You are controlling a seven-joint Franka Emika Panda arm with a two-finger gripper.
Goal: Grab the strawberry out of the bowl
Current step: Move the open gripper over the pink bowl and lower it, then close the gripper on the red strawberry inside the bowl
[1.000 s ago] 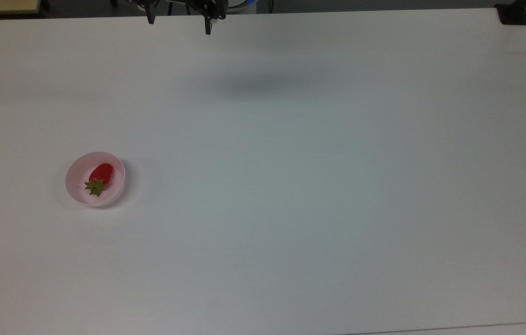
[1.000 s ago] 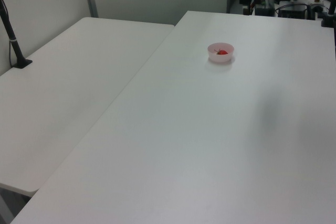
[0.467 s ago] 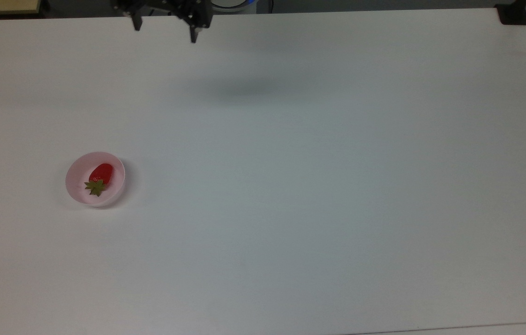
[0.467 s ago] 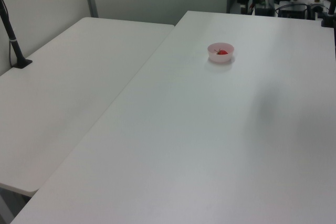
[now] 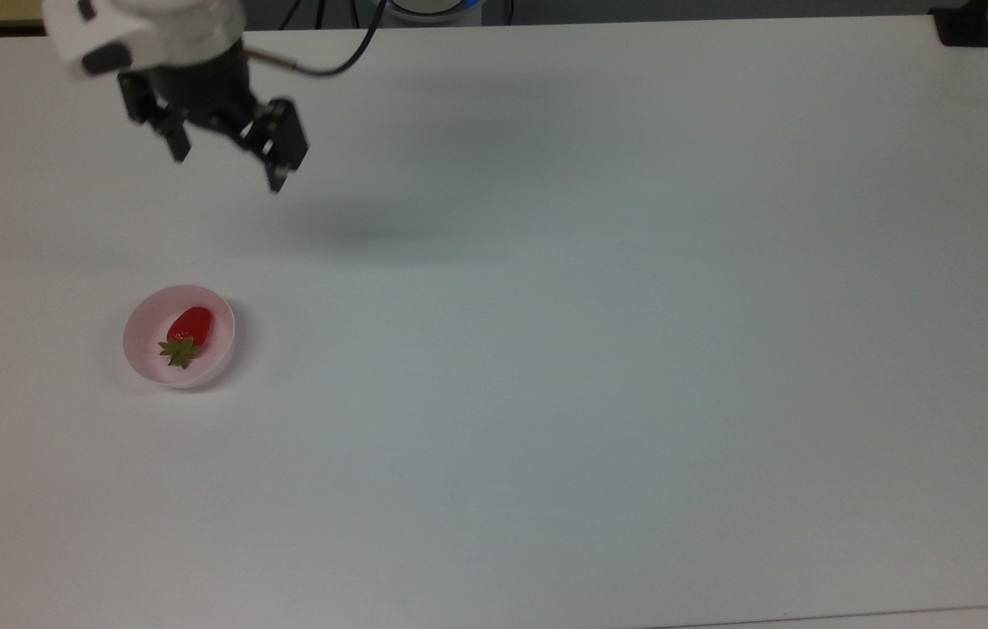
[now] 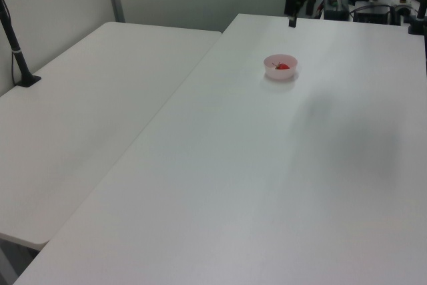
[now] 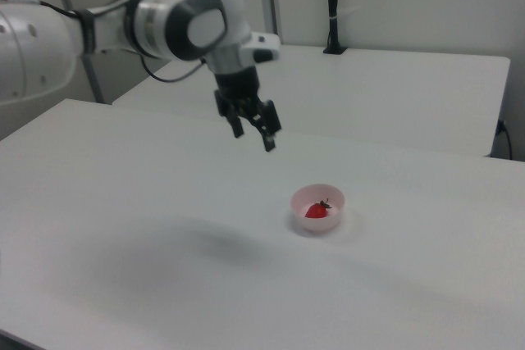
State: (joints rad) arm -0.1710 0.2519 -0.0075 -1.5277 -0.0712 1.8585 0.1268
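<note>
Gripper (image 5: 227,173) spread, empty — strawberry (image 5: 188,332) in bowl (image 5: 144,323), leaf cap toward top view's lower left.

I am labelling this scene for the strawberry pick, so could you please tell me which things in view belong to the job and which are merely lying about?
Belonging to the job:
- strawberry, lying in the bowl
- bowl, pale pink, on the white table
- gripper, open, raised above the table, apart from the bowl

Merely about:
- black post on the neighbouring table
- black clamp at the table corner
</note>
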